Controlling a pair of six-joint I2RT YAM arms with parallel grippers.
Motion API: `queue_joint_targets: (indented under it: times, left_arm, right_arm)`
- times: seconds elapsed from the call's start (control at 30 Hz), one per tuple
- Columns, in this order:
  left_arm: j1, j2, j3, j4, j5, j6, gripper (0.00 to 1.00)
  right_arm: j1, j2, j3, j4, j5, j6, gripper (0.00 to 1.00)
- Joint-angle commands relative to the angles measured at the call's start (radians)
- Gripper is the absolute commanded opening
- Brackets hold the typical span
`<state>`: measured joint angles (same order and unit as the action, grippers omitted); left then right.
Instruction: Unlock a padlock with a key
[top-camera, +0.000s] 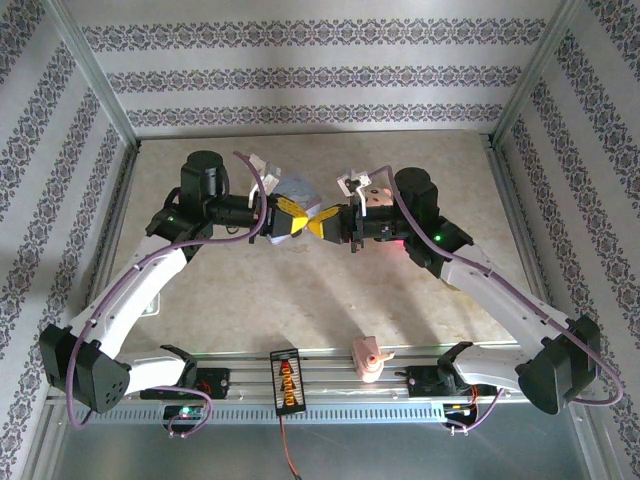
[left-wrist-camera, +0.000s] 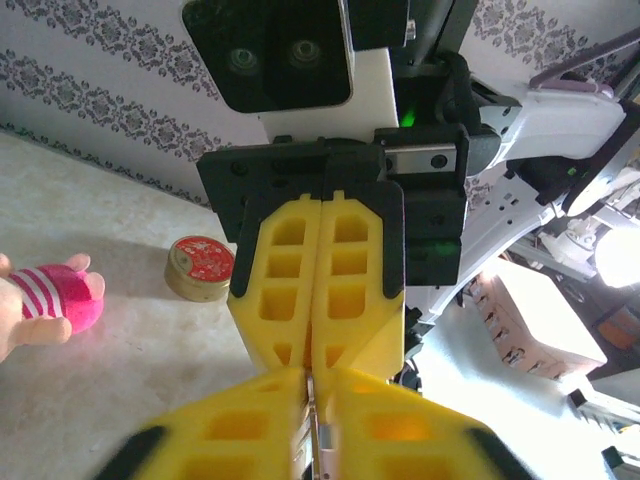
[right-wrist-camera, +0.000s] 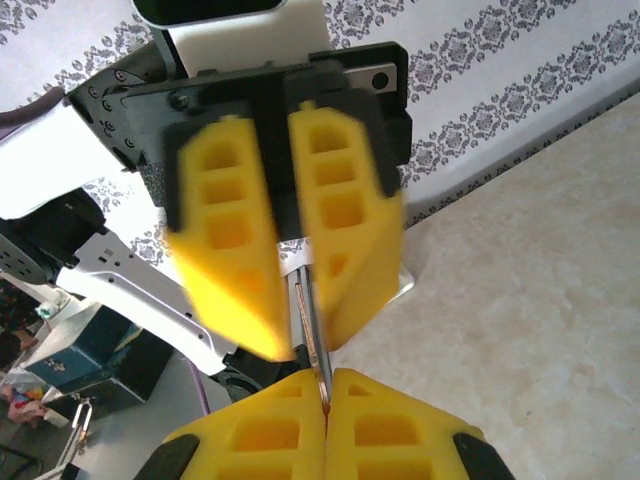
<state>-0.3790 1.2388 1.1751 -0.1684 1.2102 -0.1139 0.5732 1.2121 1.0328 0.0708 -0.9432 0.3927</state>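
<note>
The right gripper (left-wrist-camera: 312, 360) is clenched tip to tip on a thin metal sliver (right-wrist-camera: 309, 320) that is flat, narrow and silvery with a reddish edge. Whether it belongs to the padlock or to a key I cannot tell. Nose to nose with the right gripper, the left gripper (right-wrist-camera: 303, 335) is blurred, its jaws parted a little around the same sliver. The fingers (left-wrist-camera: 285, 290) are blocky yellow plastic with square hollows, set in black mounts. Just beyond the left gripper lies a pale blue tin (top-camera: 299, 190), boxy and flat-faced. In the left wrist view, a round brass-coloured tin with a red lid (left-wrist-camera: 200, 266) sits left of the right gripper, and a pink striped soft toy (left-wrist-camera: 60, 298) farther left. Well to the near side of the right gripper, a pink doll (top-camera: 368, 357) lies on the metal rail (top-camera: 320, 375). The table (top-camera: 300, 300) is matte, beige and speckled.
</note>
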Motion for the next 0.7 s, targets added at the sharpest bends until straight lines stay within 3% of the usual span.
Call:
queue_joint_targets:
  times: [0.0, 0.07, 0.13, 0.27, 0.43, 0.67]
  left_arm:
    - [0.005, -0.023, -0.004, 0.079, -0.061, -0.064, 0.61]
    - [0.005, -0.035, -0.005, 0.094, -0.156, -0.097, 0.98]
    - [0.006, -0.049, -0.002, 0.097, -0.29, -0.143, 0.99]
    - [0.001, -0.065, -0.01, 0.09, -0.676, -0.239, 0.99]
    - [-0.103, -0.043, -0.006, -0.01, -1.128, -0.253, 0.99]
    - [-0.254, 0.037, -0.101, 0.035, -1.485, -0.372, 0.99]
  right_arm:
    - [-0.017, -0.036, -0.034, -0.001, 0.053, -0.011, 0.0]
    - [-0.039, -0.06, -0.058, -0.005, 0.098, -0.001, 0.0]
    - [-0.07, -0.083, -0.084, -0.018, 0.145, 0.017, 0.0]
    - [-0.121, -0.127, -0.149, -0.017, 0.22, 0.06, 0.0]
    - [-0.174, -0.16, -0.2, -0.019, 0.288, 0.109, 0.0]
    - [-0.243, -0.162, -0.224, -0.037, 0.313, 0.187, 0.0]
